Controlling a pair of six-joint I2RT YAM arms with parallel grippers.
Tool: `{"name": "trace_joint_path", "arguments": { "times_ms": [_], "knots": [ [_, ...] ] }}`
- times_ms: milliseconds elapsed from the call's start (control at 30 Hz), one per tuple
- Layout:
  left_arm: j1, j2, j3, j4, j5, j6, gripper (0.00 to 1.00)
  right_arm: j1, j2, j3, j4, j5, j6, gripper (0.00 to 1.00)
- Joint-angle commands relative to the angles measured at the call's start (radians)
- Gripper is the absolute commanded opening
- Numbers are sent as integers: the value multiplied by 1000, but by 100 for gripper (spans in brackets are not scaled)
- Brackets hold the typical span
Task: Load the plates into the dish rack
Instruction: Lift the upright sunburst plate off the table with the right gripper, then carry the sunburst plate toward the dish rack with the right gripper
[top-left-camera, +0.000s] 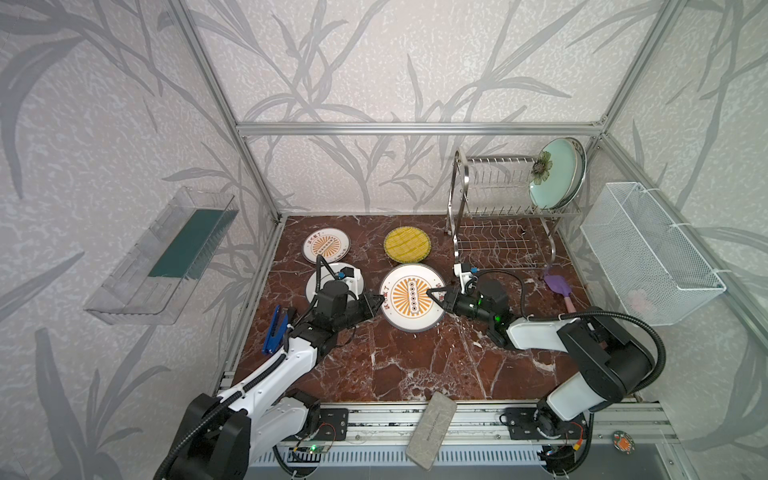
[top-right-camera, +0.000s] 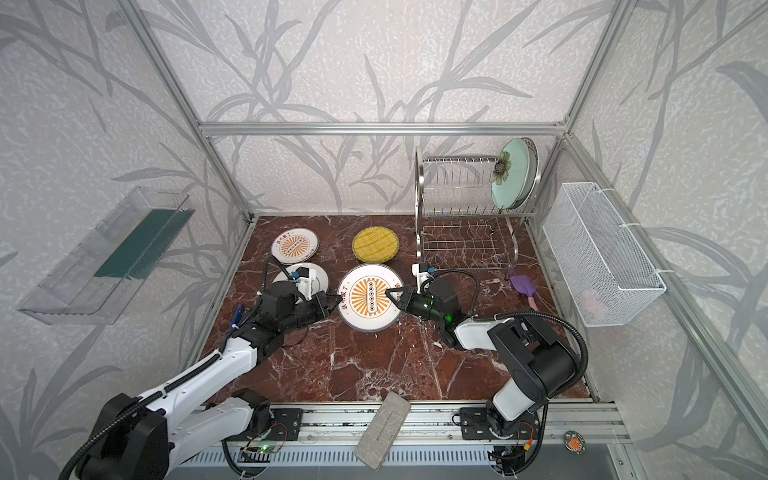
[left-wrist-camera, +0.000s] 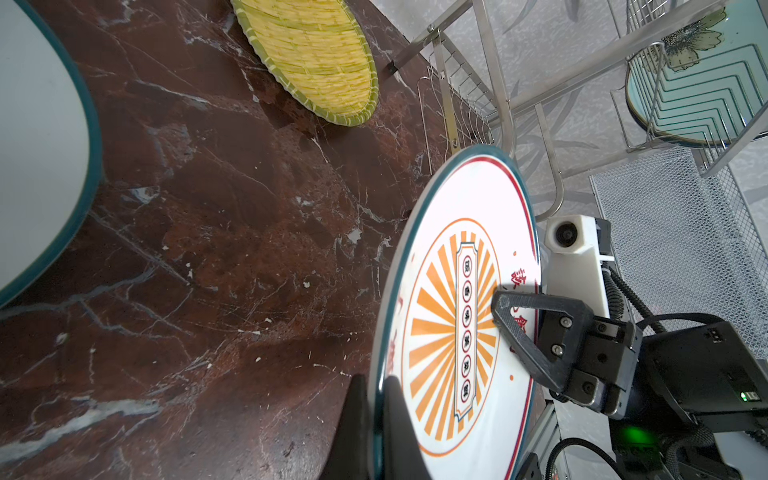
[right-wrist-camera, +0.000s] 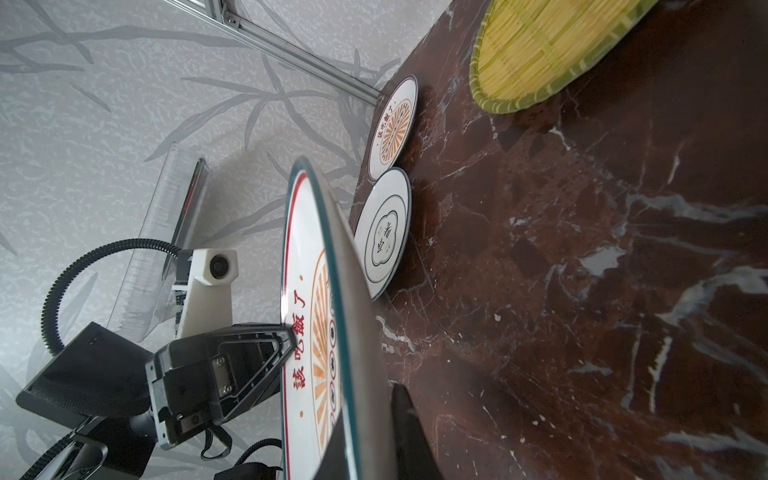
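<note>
Reading the tabletop as a clock with twelve at the back wall, the large white round ceramic plate with the orange sunburst (top-left-camera: 411, 297) sits near the middle of the dark red marble tabletop (top-left-camera: 415, 365), pinched from both sides. The left gripper (top-left-camera: 380, 302) is clamped on its nine o'clock rim; the left wrist view shows that rim wedged between the black fingers (left-wrist-camera: 353, 419). The right gripper (top-left-camera: 435, 294) is clenched on the three o'clock rim, one finger lying over the printed face. The plate looks lifted a little off the marble.

The two-tier shiny steel wire dish rack (top-left-camera: 503, 214) stands at about one o'clock. At the three o'clock end of its upper tier the mint round plate with a flower (top-left-camera: 555, 183) stands on edge. Just behind it is another plate (top-right-camera: 533, 164), of which only the rim shows.

Flat on the marble lie the small yellow round plate (top-left-camera: 406, 245) at twelve, the smaller white sunburst plate (top-left-camera: 326, 246) at eleven, and the white plate with black rings (right-wrist-camera: 384, 232) at ten, partly under the left arm.

On the three o'clock wall hangs a white mesh basket (top-left-camera: 648, 241) with something pale pink (top-left-camera: 638, 298) inside; I cannot make out what. On the nine o'clock wall a clear plastic tray (top-left-camera: 137, 282) holds a dark green flat strip (top-left-camera: 193, 243).
</note>
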Motion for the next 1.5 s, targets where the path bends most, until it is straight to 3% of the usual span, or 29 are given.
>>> {"name": "trace_joint_path", "arguments": {
  "times_ms": [0, 333, 967, 1467],
  "knots": [
    [-11, -12, 5, 49, 24, -3, 0, 16, -16, 15, 27, -22, -36, 0],
    [-10, -19, 10, 19, 13, 7, 6, 8, -85, 7, -56, 15, -80, 0],
    [-11, -10, 25, 1, 37, 24, 33, -69, -271, 1, -301, 81, -180, 0],
    [-11, 3, 36, -7, 60, 37, 34, -228, -442, 34, -457, 30, -238, 0]
  ]
}}
